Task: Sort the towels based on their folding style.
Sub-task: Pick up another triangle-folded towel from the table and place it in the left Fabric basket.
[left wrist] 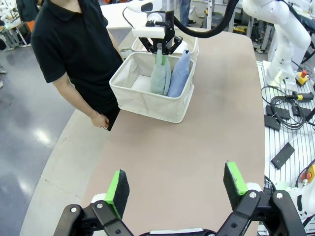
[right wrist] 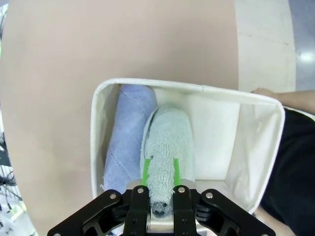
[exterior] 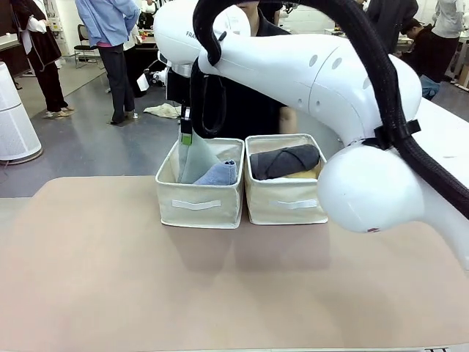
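Observation:
My right gripper (exterior: 186, 134) (right wrist: 160, 172) is shut on the top tip of the pale teal-grey triangle towel (exterior: 193, 161) (right wrist: 167, 140). The towel hangs down into the left cream bin (exterior: 198, 209) (right wrist: 197, 91). Beside it in that bin leans the lavender-blue triangle towel (exterior: 219, 174) (right wrist: 129, 132). The right bin (exterior: 286, 207) holds a rolled dark grey towel (exterior: 284, 160) on top of a yellow one (exterior: 313, 174). My left gripper (left wrist: 177, 184) hovers open over bare table, well short of the bins, with nothing between its green pads (left wrist: 118, 189). From there I see both triangle towels (left wrist: 158, 78) (left wrist: 179, 73).
A person in a black shirt (left wrist: 74, 44) stands at the far edge just behind the bins, one hand (right wrist: 266, 92) near the left bin's rim. The tan table (exterior: 220, 293) spreads wide in front of the bins. My right arm's white links (exterior: 352, 110) cross above the right bin.

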Action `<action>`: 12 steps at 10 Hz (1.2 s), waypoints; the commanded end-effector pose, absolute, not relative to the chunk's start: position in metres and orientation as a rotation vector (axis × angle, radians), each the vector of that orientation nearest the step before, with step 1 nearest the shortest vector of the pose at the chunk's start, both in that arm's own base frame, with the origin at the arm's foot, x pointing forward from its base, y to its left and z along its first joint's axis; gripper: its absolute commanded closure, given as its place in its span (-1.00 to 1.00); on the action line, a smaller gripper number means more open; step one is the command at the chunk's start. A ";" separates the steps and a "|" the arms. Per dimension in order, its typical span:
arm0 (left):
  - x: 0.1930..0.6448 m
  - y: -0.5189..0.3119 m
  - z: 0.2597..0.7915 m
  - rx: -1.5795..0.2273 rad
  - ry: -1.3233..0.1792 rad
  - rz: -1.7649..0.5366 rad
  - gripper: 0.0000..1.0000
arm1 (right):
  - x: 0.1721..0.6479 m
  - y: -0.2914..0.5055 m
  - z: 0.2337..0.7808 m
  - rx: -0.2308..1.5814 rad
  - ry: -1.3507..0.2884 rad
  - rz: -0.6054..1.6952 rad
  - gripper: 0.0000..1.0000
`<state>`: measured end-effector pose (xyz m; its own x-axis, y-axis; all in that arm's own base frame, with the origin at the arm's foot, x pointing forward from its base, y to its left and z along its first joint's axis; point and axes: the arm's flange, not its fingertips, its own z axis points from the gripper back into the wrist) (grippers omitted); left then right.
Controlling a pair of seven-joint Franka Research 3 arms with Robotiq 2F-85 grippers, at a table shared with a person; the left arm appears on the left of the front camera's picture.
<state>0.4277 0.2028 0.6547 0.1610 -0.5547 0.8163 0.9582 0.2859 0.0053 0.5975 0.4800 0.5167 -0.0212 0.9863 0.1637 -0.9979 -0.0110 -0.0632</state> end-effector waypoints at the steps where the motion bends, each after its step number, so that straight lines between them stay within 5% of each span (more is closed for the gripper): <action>1: 0.425 0.203 0.655 -0.609 -0.831 -1.185 -1.00 | 0.629 0.505 0.533 0.092 -0.163 1.591 0.68; 12: 0.425 0.203 0.655 -0.609 -0.831 -1.185 -1.00 | 0.623 0.504 0.509 0.105 -0.074 1.628 0.68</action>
<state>0.4277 0.2029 0.6548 0.1610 -0.5547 0.8163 0.9582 0.2860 0.0054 0.5941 0.4813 0.4966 -0.0320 0.9924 0.1191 -0.9995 -0.0315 -0.0062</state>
